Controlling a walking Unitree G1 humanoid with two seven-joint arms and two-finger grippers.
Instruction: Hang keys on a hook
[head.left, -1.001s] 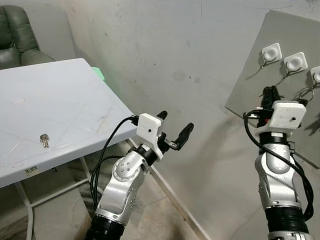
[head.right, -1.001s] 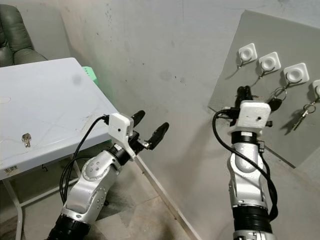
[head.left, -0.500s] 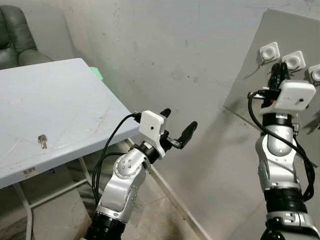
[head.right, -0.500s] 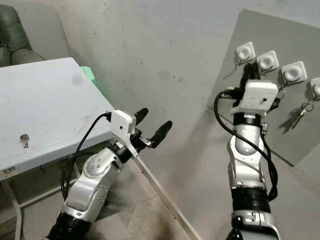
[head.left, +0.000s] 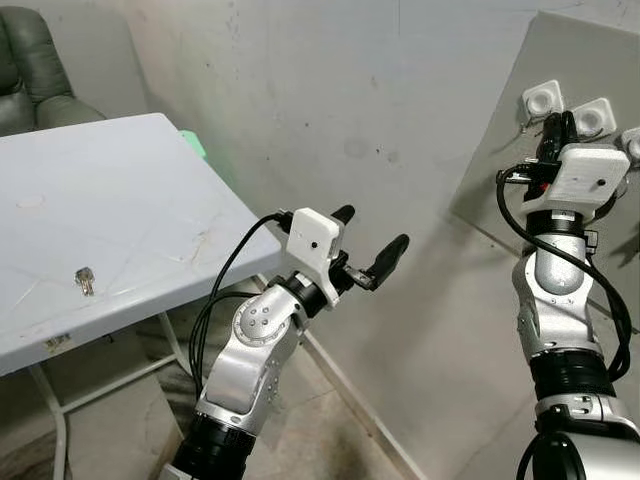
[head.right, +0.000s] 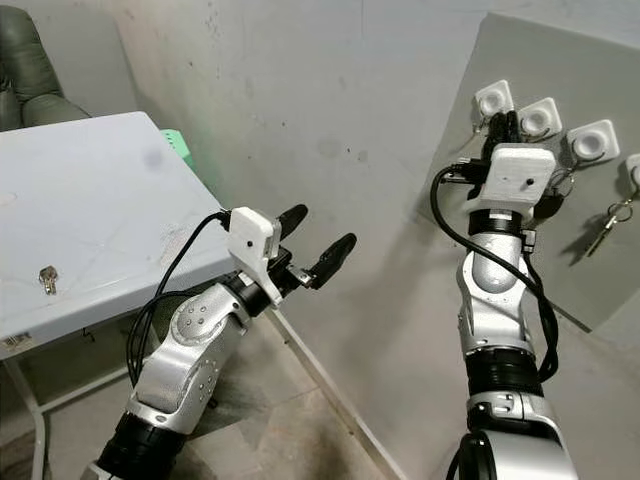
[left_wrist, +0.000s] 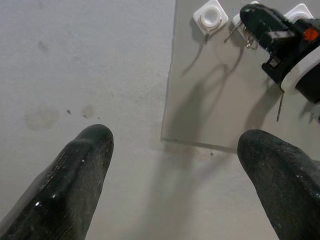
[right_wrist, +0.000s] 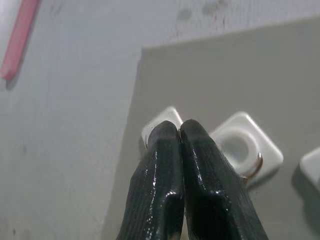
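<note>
Fingers on the right gripper (head.right: 507, 124) are pinched tight, up at the grey board (head.right: 590, 260) between 2 white hooks (right_wrist: 245, 145). Can't tell if it's holding keys. Left gripper (head.left: 372, 246) is spread wide, idle. 1 key (head.left: 87, 281) sits on the table (head.left: 150, 200). Go slow onto the hook.

No text can be read anywhere: the small sticker (head.left: 60, 342) on the front edge of the worktop (head.left: 120, 220) is too blurred to make out.
</note>
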